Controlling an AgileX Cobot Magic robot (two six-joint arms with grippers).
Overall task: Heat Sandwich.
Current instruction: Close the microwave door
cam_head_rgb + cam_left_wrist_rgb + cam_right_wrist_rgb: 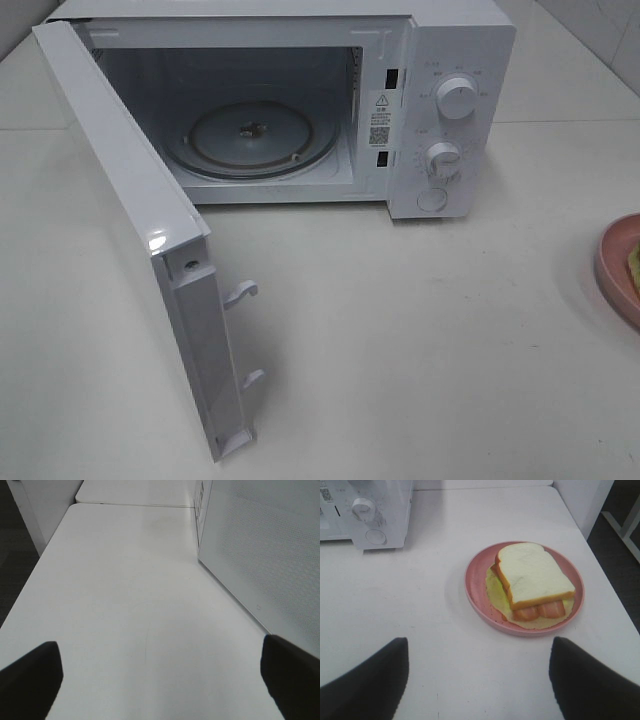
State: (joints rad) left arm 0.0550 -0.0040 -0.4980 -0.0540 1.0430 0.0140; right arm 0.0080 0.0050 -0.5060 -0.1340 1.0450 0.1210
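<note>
Nearest the viewer, the microwave door (pixel 140 240) stands swung fully out to the left over the white tabletop (pixel 420 340). Well to the right, at the frame edge, lies the pink plate (pixel 618 268), only its left rim showing in the high view. The right wrist view gives it whole: the sandwich (pixel 532 577) rests on it, white bread over an orange filling and a yellowish sheet. The right gripper (pixel 475 680) hangs short of the plate, jaws spread wide with nothing between them. The left gripper (pixel 155 680) is likewise wide apart and empty, beside the door's outer face. Farther back, the microwave (pixel 440 110) shows its bare glass turntable (pixel 250 138).

Step in hand, as judged: approach to the plate, loading not yet begun. The next move calls for closing on the plate rim and carrying it level into the cavity.

Neither arm appears in the high view; the dial markings are too small to read.
</note>
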